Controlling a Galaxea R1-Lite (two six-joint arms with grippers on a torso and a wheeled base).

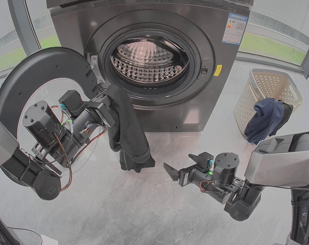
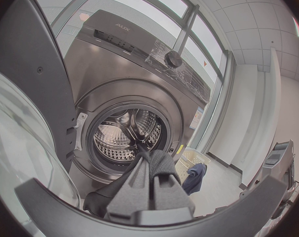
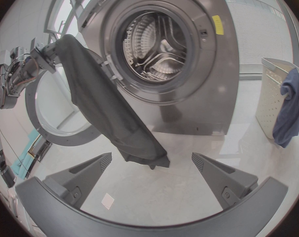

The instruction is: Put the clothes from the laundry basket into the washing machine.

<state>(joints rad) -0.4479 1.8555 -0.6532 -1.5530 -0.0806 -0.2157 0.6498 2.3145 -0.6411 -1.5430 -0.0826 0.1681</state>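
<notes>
Pale marble floor [image 1: 127, 205] by the windows. My left end effector [image 1: 108, 111] is clamped on a dark grey garment [image 1: 130, 133], which dangles right at the washing machine [image 1: 195, 96]'s open mouth. Right end effector [image 1: 178, 162] is spread wide, low over the floor, holding nothing. A blue garment [image 1: 265, 119] hangs over the laundry basket [image 1: 263, 82]'s rim. The washer's blue label [image 1: 234, 28] is too small for me to read.

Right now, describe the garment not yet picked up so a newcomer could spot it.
Right of the washing machine stands a pale perforated laundry basket. A blue garment hangs over its rim. Unlike the dark grey garment hanging from the left gripper, it is blue and no gripper touches it.
</notes>
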